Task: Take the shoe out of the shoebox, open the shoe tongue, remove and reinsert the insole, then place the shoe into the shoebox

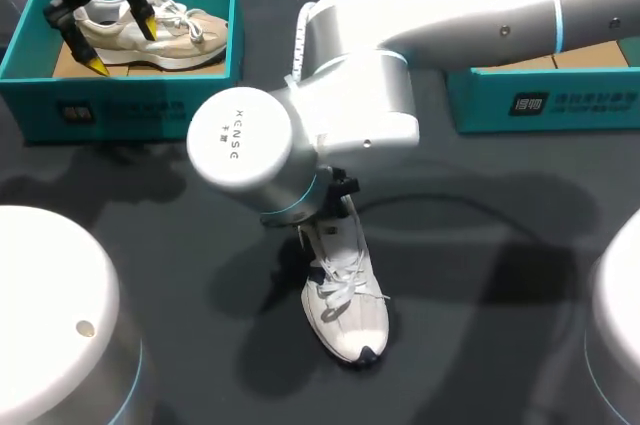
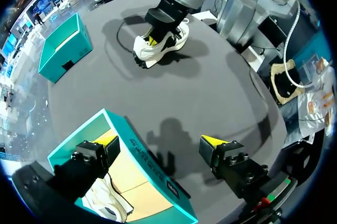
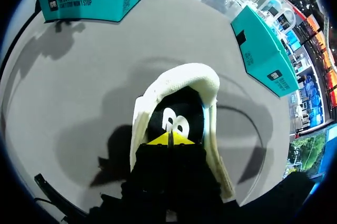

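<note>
A white sneaker (image 1: 345, 300) stands on the dark table near the middle, toe toward the front edge. My right arm reaches in from the right, and its gripper (image 3: 169, 138) is shut, with its tips down inside the sneaker's heel opening (image 3: 176, 84) just above the black insole (image 3: 174, 116). My left gripper (image 1: 122, 45) hangs open over the left teal shoebox (image 1: 20, 70), which holds a beige shoe (image 1: 170, 35). In the left wrist view one finger (image 2: 108, 142) is above the box interior and the other is out over the table, with nothing between them.
A second teal shoebox (image 1: 540, 105) stands at the back right, partly under my right arm. The two white arm bases (image 1: 50, 315) fill the front corners. Open dark table lies between the boxes and the sneaker.
</note>
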`<state>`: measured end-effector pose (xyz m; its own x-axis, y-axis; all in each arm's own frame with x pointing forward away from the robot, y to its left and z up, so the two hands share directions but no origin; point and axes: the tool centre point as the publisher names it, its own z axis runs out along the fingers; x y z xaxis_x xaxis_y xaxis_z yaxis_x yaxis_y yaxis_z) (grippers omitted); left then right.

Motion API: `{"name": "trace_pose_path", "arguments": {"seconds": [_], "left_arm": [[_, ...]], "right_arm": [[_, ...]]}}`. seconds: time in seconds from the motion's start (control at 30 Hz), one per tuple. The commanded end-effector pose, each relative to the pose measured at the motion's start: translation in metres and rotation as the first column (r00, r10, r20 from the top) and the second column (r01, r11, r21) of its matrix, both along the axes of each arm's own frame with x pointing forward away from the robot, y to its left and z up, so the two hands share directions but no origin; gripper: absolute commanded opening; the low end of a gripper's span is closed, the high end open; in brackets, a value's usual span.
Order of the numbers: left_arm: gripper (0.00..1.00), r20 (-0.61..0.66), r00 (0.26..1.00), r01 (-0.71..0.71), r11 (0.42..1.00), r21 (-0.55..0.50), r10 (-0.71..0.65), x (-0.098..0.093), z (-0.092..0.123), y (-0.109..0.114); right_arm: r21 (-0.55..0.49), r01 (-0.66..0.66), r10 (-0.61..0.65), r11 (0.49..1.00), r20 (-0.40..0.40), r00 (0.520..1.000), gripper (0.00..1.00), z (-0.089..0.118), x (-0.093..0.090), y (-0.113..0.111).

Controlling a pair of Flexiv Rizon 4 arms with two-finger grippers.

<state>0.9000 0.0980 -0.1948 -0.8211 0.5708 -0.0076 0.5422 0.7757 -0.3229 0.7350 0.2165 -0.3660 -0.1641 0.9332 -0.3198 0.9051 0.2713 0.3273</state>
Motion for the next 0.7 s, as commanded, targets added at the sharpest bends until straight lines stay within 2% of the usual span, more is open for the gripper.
{"name": "trace_pose_path", "arguments": {"seconds": [0.03, 0.37, 0.7], "left_arm": [[1.00, 0.000, 1.000, 0.001, 1.000, 0.003, -0.001, 0.000, 0.000, 0.000], [1.00, 0.000, 1.000, 0.001, 1.000, 0.003, -0.001, 0.000, 0.000, 0.000], [1.00, 0.000, 1.000, 0.001, 1.000, 0.003, -0.001, 0.000, 0.000, 0.000]], "right_arm": [[-0.096, 0.171, -0.162, 0.981, 0.092, 0.982, 0.00, 0.006, -0.012, 0.004], [-0.143, 0.180, -0.168, 0.973, 0.093, 0.981, 0.00, -0.008, -0.006, -0.011], [-0.045, 0.172, -0.172, 0.984, 0.002, 0.985, 0.00, -0.040, 0.003, -0.015]]}}
